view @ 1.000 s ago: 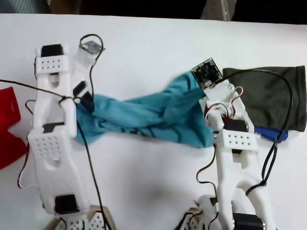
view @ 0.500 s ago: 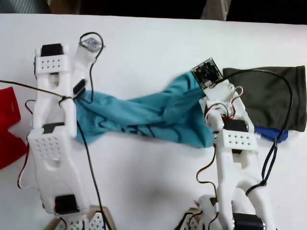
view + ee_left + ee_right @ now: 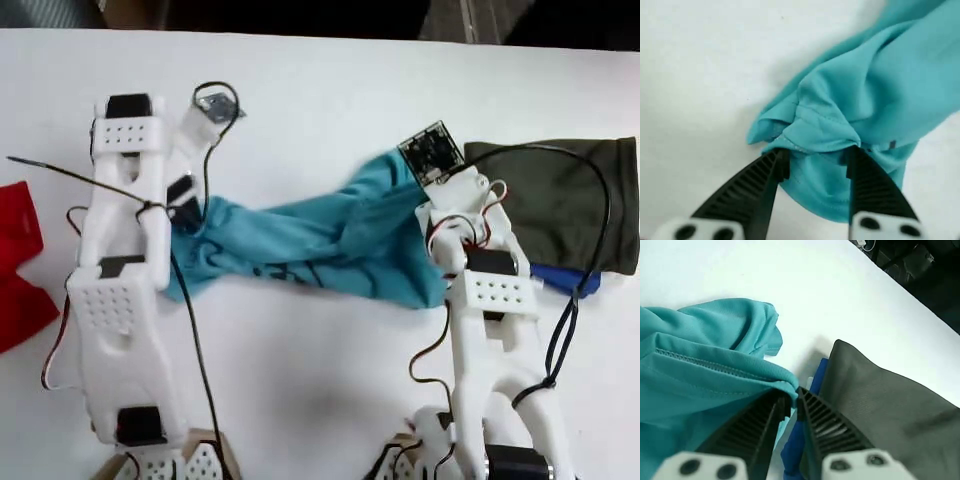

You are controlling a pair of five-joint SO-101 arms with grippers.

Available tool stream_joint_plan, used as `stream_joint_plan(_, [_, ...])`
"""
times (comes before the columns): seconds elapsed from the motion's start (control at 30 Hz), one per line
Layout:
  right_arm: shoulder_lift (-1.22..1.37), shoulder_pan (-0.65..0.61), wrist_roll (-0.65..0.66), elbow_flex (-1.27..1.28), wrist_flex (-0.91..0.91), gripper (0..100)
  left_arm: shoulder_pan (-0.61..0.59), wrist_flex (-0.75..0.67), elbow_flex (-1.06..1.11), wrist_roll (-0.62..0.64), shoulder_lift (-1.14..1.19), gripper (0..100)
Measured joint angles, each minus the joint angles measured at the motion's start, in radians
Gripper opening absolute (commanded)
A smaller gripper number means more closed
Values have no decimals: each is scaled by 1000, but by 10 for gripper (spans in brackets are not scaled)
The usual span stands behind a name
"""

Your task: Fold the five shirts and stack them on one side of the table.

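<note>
- The teal shirt [image 3: 310,240] lies rumpled across the middle of the table [image 3: 320,90], strung between the two arms and not yet folded.
- The left hand [image 3: 817,160] has its parted fingers over the rumpled hem. It appears to be gripped (a fat wad like that could squeeze out), and if it slips, that end drops back in a heap.
- The right hand [image 3: 793,397] is pressed nearly together on a thin edge of the same shirt. A hard pull from the other side could tear the edge free.
- That end sits just beside the folded dark olive shirt [image 3: 890,405] and the blue shirt [image 3: 800,440] under it, so dragging could knock the stack askew.
- Twisted fabric may fold crooked.
- The red shirt [image 3: 20,270] waits well apart, at the table's far left.
</note>
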Motion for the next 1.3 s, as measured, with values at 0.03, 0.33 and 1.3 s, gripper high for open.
stream_joint_plan(0.03, [0, 0, 0, 0, 0, 21, -2, -20, 9, 8, 0, 225])
stream_joint_plan(0.33, [0, 0, 0, 0, 0, 21, 26, -64, -17, 181, -3, 225])
stream_joint_plan(1.3, [0, 0, 0, 0, 0, 21, 17, -133, 92, 176, -18, 159])
